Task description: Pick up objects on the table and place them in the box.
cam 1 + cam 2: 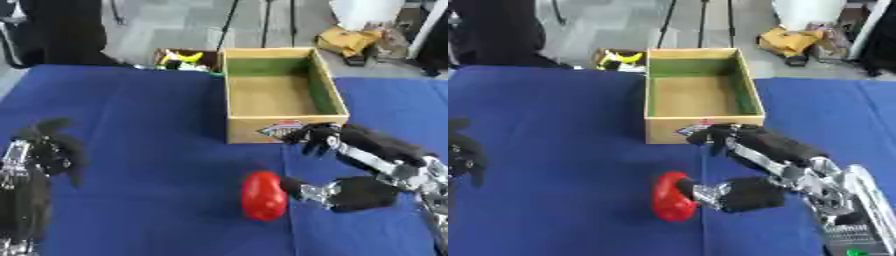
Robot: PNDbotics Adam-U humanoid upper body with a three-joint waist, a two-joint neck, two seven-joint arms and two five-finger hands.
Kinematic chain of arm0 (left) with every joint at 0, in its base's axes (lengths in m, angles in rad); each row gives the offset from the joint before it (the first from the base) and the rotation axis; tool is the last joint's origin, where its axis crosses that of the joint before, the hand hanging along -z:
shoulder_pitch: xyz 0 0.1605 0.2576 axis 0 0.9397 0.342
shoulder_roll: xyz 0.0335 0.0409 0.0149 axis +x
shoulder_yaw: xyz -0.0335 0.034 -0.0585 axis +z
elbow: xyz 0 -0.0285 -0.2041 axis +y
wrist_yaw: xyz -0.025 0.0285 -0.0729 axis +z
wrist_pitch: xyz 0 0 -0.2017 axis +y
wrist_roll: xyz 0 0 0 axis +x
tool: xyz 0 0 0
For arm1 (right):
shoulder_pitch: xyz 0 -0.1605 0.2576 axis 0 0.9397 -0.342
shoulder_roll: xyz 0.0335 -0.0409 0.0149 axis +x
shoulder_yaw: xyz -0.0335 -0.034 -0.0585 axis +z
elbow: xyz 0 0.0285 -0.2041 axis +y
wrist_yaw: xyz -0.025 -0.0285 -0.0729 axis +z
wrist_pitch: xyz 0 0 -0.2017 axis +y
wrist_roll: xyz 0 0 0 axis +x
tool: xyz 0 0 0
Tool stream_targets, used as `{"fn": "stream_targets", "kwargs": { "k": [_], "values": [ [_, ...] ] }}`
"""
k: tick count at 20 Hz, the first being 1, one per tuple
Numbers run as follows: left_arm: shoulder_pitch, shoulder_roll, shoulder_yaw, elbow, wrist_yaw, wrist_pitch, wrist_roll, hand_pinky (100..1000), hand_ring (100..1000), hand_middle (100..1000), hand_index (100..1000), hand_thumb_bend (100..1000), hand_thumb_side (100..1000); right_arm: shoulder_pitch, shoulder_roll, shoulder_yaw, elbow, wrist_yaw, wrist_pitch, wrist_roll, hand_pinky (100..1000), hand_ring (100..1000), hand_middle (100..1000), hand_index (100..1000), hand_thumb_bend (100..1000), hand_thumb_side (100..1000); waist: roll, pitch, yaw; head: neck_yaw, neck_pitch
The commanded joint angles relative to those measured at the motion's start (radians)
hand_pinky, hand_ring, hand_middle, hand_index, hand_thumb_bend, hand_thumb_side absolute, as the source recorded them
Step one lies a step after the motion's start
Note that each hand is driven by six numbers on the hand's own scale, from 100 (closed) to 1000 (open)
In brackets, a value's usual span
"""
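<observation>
Surface: blue cloth (157,150), box (278,95) beyond fingers.
Right hand (350,192): spread, thumb above red object (263,196), nothing held.
Advice: close fingers around it before lifting.
Left hand (48,150): idle, relaxed.

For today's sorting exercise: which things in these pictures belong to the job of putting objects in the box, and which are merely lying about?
Part of the job:
red object on the blue table
open cardboard box
right hand, beside the red object

Lying about:
small carton of yellow items behind the table
yellow bundle on the floor
left hand, idle
</observation>
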Motion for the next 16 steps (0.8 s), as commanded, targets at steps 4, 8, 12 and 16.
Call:
{"fn": "stream_targets", "kwargs": {
  "k": [4,8,12,16],
  "values": [
    [-0.007,0.008,-0.002,-0.020,-0.002,0.000,-0.002,209,412,439,741,100,1000,-0.010,-0.006,-0.004,-0.020,-0.009,-0.004,0.012,710,765,834,931,429,853,0.000,-0.024,-0.001,-0.001,-0.001],
    [-0.006,0.008,-0.002,-0.020,-0.003,0.000,-0.003,209,412,439,741,100,1000,-0.009,-0.008,0.001,-0.020,-0.005,-0.007,0.029,726,791,847,937,567,863,0.000,-0.023,-0.001,-0.002,-0.001],
    [-0.006,0.008,-0.003,-0.020,-0.003,0.000,-0.004,209,412,439,741,100,1000,-0.006,-0.008,0.017,-0.020,0.019,-0.010,0.078,739,814,863,948,656,854,-0.001,-0.022,-0.001,-0.005,-0.002],
    [-0.006,0.008,-0.004,-0.020,-0.003,0.000,-0.005,208,412,439,741,100,1000,-0.012,-0.006,0.035,-0.018,0.062,0.000,0.106,744,827,872,957,664,849,-0.002,-0.021,0.002,-0.009,-0.003]
  ]
}}
